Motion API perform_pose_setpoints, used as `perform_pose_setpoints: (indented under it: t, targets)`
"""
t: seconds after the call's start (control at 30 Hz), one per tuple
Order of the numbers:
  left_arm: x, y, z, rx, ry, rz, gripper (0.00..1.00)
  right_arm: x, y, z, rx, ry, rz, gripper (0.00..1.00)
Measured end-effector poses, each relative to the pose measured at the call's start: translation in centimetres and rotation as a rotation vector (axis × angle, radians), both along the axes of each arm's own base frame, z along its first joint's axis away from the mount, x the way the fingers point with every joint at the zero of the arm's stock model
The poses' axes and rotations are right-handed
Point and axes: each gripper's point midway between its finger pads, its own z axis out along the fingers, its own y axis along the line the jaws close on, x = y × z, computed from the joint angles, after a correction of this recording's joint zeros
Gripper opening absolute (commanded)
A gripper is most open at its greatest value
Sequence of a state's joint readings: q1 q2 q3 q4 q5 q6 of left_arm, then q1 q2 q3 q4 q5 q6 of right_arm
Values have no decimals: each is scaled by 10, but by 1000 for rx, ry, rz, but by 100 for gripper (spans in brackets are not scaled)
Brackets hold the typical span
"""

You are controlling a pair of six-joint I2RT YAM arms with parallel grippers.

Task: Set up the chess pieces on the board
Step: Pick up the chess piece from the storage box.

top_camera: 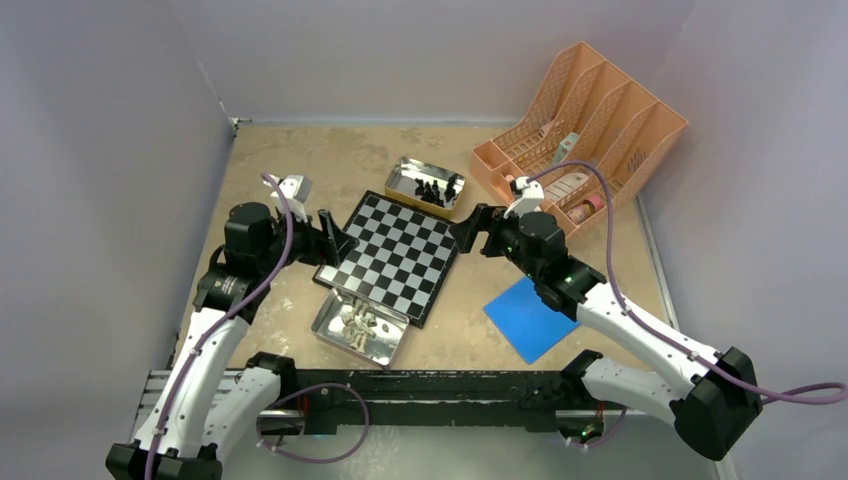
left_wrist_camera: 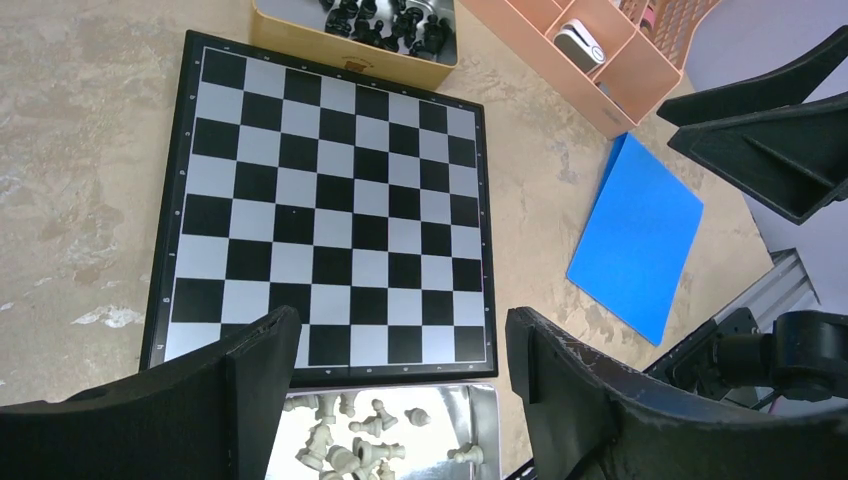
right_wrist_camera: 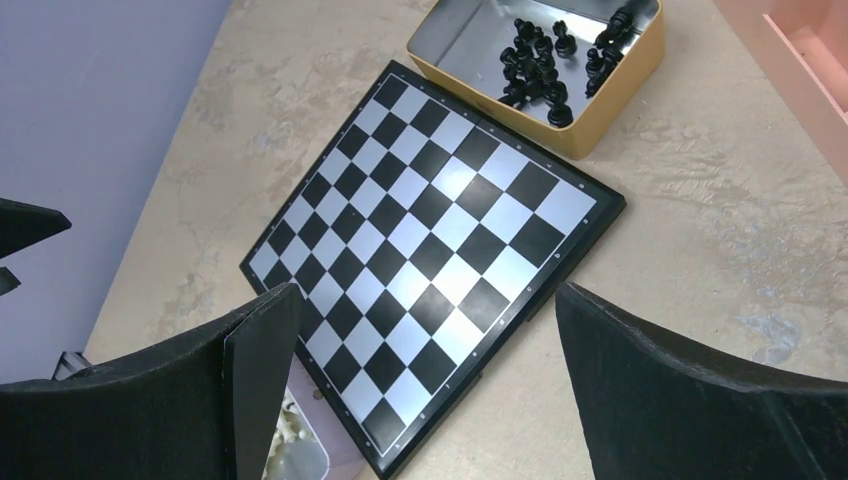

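Note:
The checkered board (top_camera: 398,255) lies bare at the table's middle; it also shows in the left wrist view (left_wrist_camera: 330,205) and the right wrist view (right_wrist_camera: 430,235). Black chess pieces (top_camera: 432,189) lie in a metal tin (top_camera: 405,172) beyond the board, also in the right wrist view (right_wrist_camera: 545,65). Cream-white pieces (top_camera: 360,322) lie in a second tin (top_camera: 330,333) at the board's near edge, also in the left wrist view (left_wrist_camera: 365,440). My left gripper (top_camera: 333,238) is open and empty at the board's left edge. My right gripper (top_camera: 470,228) is open and empty at the board's right edge.
A peach file organizer (top_camera: 585,125) with small items stands at the back right. A blue flat square (top_camera: 530,318) lies right of the board, under my right arm. Walls close the table on the left, back and right.

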State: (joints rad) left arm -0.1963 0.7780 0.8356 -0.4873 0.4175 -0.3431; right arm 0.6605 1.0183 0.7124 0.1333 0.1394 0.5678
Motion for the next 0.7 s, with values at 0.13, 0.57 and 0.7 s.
perform_pose_setpoints:
  t: [0.13,0.57,0.7]
  targets:
    - [-1,1,2,0,-8,2,76,0,0,1,1,-1,0,99]
    - [-7,12,14,9,-65,64,75,-21,20,23,68,-22,161,80]
    - [-9,21,18,13,-79,121,76,-34,37,31,107,-30,264,57]
